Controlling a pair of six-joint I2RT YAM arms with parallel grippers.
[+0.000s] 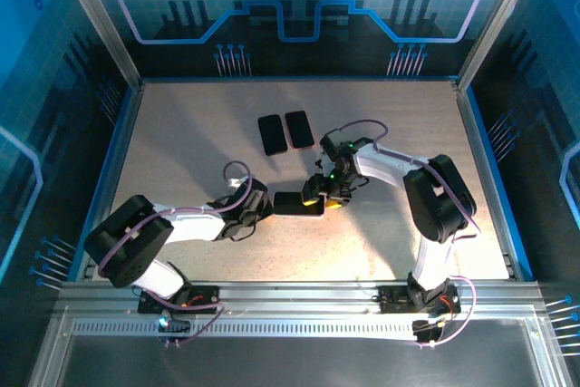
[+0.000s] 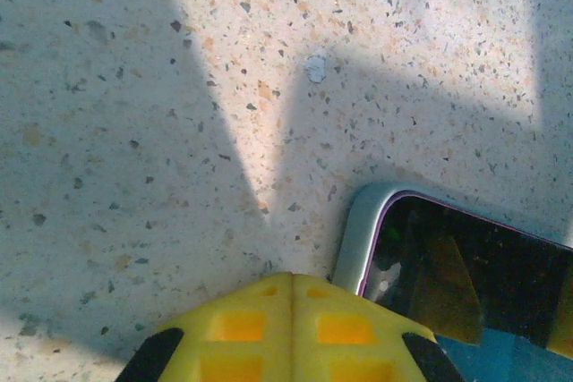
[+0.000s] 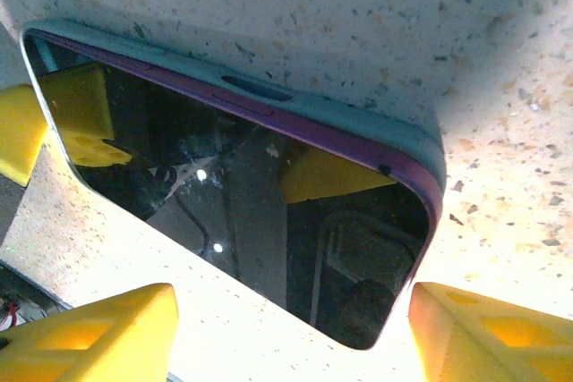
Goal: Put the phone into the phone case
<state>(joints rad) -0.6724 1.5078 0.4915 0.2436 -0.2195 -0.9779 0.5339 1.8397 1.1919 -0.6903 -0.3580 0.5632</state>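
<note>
Phone (image 1: 299, 204) lies flat mid-counter (image 1: 181, 133), its purple rim seated inside the grey phone case (image 2: 352, 234). Right claw (image 3: 286, 337) is released, yellow fingers (image 3: 98, 333) spread either side of the phone's end. Left claw (image 2: 291, 310) is clenched on nothing, tips just beside the case's corner. Two dark slabs (image 1: 271, 134) sit farther back.

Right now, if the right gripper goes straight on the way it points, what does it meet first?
Most likely the phone, lying in its case on the table, straight ahead of the open right gripper. Depth is unclear; its fingers may pass beside it to the table.
</note>
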